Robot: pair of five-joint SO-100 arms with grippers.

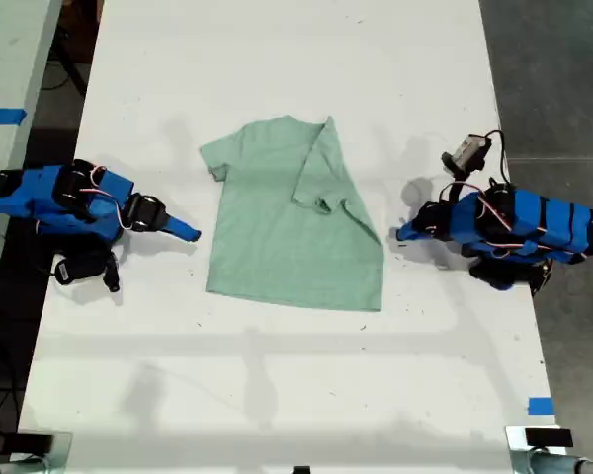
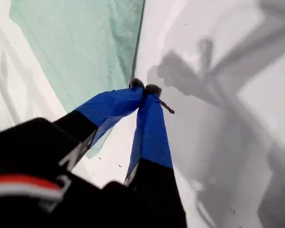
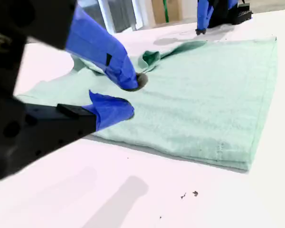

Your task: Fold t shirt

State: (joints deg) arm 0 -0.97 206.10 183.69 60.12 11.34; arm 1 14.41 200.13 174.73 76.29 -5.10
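Closest to the lens, my second claw (image 3: 130, 96), blue-fingered, stands with its fingers apart at the edge of the pale mint-green short-sleeved cloth t-shirt (image 1: 277, 247) toward the exterior view's left. My first claw (image 2: 145, 89) has its tips pressed together on nothing, just beside the opposite edge. Beyond, the shirt lies flat mid-way on the white worktop (image 1: 277, 395), one sleeve folded inward.

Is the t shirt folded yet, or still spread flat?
Partly folded: the t shirt lies on the table with the sleeve side at the exterior view's right turned over onto its body; the other sleeve remains spread.
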